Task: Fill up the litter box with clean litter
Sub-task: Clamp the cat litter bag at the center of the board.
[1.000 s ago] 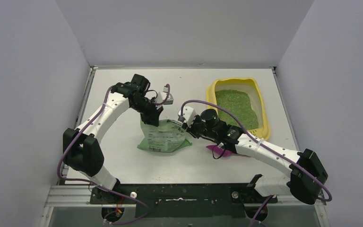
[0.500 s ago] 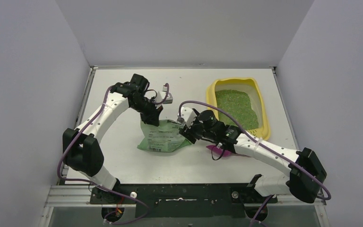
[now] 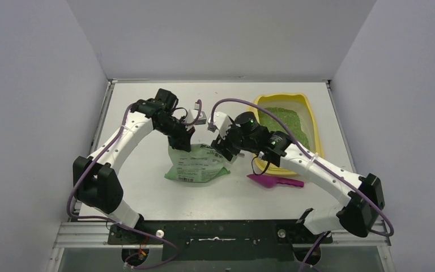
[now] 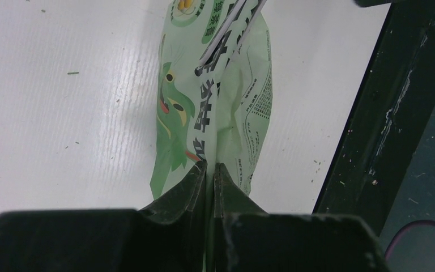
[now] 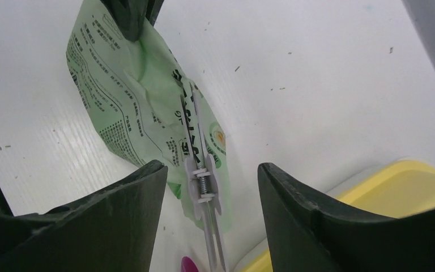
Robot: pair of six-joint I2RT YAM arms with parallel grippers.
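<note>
The yellow litter box (image 3: 312, 127) stands at the back right, with green clean litter (image 3: 283, 120) spread in it; its corner shows in the right wrist view (image 5: 399, 184). A light-green printed bag (image 3: 195, 167) lies at mid table. My left gripper (image 3: 182, 141) is shut on the bag's edge, seen close in the left wrist view (image 4: 210, 167). A white spring clip (image 5: 203, 184) sits on the bag's other end (image 5: 130, 96). My right gripper (image 5: 212, 170) is open above that clip, its jaws wide apart and touching nothing.
A magenta scoop (image 3: 274, 181) lies on the table in front of the litter box, under my right forearm. The table's dark front rail (image 4: 385, 113) runs close to the bag. Grey walls enclose the left, back and right.
My right arm has lifted, still over the bag's right end. The scoop that lay under it now shows fully. My left arm has held still.
</note>
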